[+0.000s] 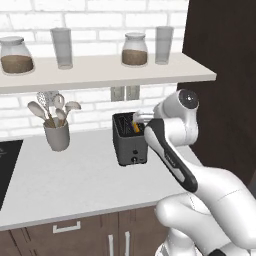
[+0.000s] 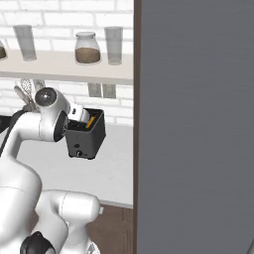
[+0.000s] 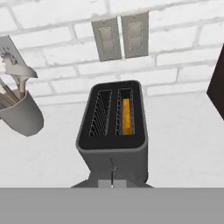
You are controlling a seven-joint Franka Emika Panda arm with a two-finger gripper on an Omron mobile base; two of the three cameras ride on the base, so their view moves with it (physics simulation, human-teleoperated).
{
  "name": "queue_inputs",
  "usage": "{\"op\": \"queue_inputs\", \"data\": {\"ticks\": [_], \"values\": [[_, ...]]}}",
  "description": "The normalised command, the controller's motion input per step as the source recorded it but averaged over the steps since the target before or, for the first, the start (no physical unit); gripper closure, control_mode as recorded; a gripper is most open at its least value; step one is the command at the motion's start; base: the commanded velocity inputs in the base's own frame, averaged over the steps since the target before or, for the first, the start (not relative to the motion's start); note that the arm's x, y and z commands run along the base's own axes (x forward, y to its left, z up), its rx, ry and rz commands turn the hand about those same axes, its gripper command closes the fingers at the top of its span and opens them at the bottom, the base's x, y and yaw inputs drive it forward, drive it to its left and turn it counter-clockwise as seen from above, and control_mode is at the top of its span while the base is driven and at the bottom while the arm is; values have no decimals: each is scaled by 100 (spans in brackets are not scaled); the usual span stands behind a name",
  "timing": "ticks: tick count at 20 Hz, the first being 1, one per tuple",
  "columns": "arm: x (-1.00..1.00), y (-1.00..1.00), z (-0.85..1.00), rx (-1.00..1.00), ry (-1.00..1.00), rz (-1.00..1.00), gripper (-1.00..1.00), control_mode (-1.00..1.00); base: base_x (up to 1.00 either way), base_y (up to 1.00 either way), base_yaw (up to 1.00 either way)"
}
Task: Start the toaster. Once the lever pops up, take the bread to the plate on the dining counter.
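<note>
The dark toaster [image 1: 129,141] [image 2: 87,137] [image 3: 114,131] stands on the pale worktop by the brick wall. The orange-tan bread [image 3: 126,116] [image 1: 136,128] [image 2: 91,122] sits low in its right slot; the left slot is empty. My gripper [image 3: 112,177] is shut, with its tips together in front of the toaster's front face, holding nothing. In the base views the hand sits in front of the toaster, partly hidden by the arm. The plate and the dining counter are out of view.
A grey utensil cup [image 1: 56,135] [image 3: 22,114] stands left of the toaster. A shelf [image 1: 100,72] with jars and glasses hangs above it. A tall dark cabinet [image 1: 225,75] closes off the right side. A black cooktop [image 1: 7,167] lies at the far left.
</note>
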Motion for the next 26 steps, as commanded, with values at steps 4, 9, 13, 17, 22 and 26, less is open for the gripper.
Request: {"op": "queue_inputs", "data": {"ticks": [4, 9, 13, 17, 22, 26], "values": [[5, 0, 0, 0, 9, 0, 100, -100, 0, 0, 0], [7, 0, 0, 0, 16, 0, 100, -100, 0, 0, 0], [16, 0, -7, -6, 7, 0, 100, -100, 0, 0, 0], [21, -3, -14, -5, 0, 0, 100, -100, 0, 0, 0], [20, -5, -17, -3, 0, 0, 100, -100, 0, 0, 0], [17, -3, -18, -3, 1, 0, 100, -100, 0, 0, 0]]}}
